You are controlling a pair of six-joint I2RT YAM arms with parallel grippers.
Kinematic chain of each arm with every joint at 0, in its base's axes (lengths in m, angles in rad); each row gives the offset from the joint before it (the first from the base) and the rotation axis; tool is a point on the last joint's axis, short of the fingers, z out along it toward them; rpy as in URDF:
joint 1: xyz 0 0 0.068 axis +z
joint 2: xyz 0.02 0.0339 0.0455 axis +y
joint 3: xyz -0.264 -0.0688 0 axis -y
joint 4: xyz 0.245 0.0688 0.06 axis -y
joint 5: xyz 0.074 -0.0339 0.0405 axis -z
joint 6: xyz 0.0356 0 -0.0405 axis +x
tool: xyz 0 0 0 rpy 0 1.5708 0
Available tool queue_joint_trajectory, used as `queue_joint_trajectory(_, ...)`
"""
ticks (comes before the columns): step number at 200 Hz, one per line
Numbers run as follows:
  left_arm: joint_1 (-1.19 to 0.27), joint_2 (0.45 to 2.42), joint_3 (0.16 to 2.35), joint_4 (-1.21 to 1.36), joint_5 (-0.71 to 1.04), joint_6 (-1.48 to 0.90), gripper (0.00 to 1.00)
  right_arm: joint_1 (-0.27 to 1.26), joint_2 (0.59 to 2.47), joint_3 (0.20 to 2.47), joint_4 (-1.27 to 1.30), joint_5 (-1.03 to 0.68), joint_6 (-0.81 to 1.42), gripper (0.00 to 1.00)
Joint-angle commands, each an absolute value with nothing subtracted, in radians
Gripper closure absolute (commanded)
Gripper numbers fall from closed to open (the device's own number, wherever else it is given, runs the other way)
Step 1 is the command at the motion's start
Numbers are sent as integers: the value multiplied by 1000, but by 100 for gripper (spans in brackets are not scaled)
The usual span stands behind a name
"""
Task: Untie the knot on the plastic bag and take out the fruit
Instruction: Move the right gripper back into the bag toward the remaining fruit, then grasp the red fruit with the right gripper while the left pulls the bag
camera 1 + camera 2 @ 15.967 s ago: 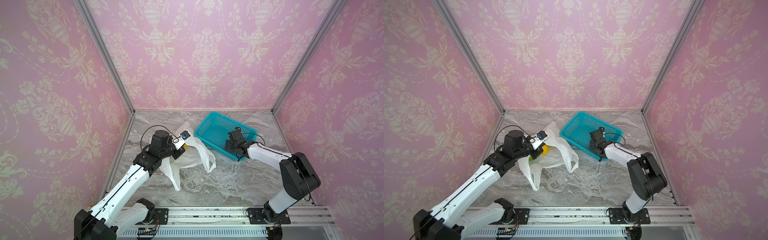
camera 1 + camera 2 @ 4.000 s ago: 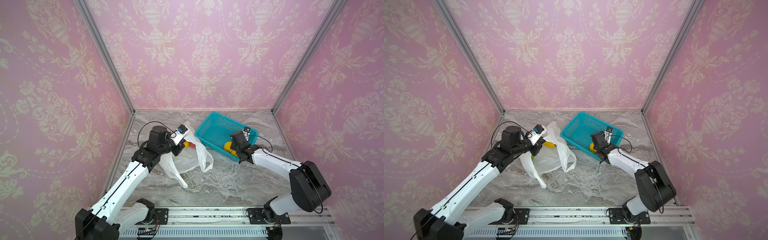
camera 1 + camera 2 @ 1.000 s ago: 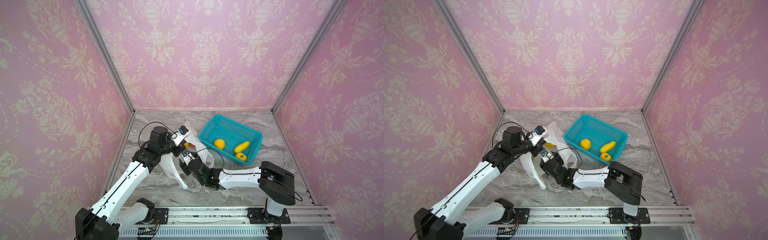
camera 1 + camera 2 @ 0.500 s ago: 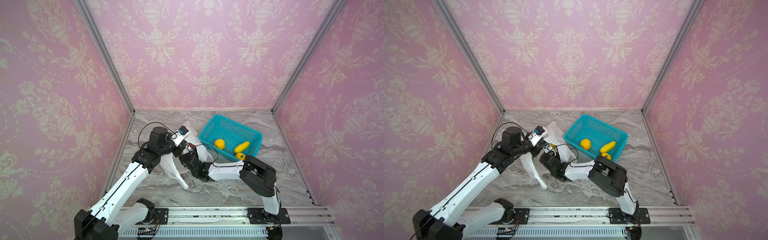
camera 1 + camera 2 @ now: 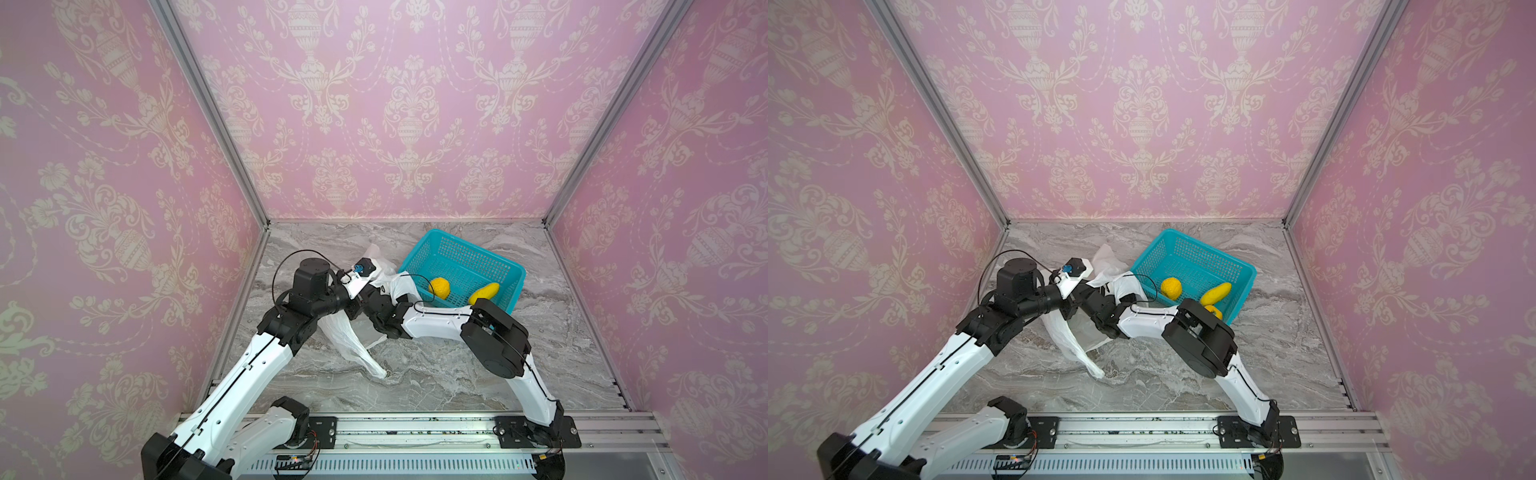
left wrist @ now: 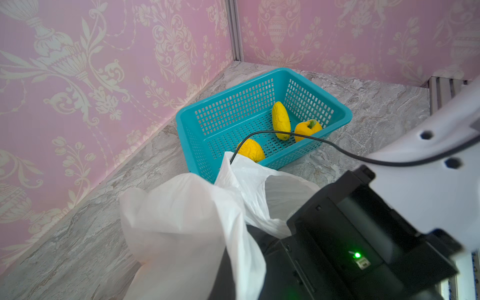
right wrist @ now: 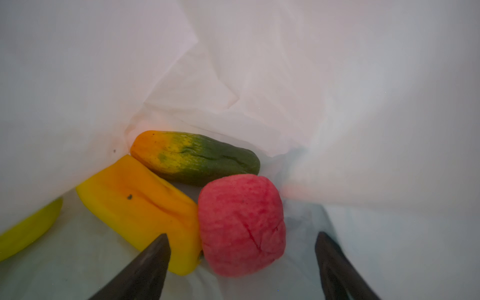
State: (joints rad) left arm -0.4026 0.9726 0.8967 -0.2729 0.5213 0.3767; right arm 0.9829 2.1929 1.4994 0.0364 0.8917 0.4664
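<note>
R gripper (image 7: 241,235) inside plastic bag (image 7: 311,78), jaws wide, straddling pink-red fruit (image 7: 240,226) — not yet gripped. Advise: advance, centre, close gently, clear of film and adj. yellow piece (image 7: 137,205). L gripper (image 5: 371,289) closed, apparently pinching bag rim — hold mouth up. Basket (image 5: 478,253) beyond: three fruit in.

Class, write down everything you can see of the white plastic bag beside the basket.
The plastic bag is thin, crinkly, translucent white film. It sits on the marble table beside the teal basket, mouth open, no knot showing, a tail trailing toward the front. The left gripper, shut, holds its upper edge raised. The right gripper reaches inside, jaws open either side of a pink-red fruit; a long green-orange fruit, a yellow-orange piece and a yellow piece lie there too.
</note>
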Motion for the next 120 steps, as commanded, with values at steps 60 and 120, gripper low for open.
queue_joint_trajectory(60, -414, 815, 786, -97, 720, 416, 100, 1102, 2089, 1363, 94, 1083, 516, 0)
queue_joint_trajectory(120, -416, 813, 782, -100, 690, 427, 100, 1088, 2112, 1337, 79, 1077, 646, 1)
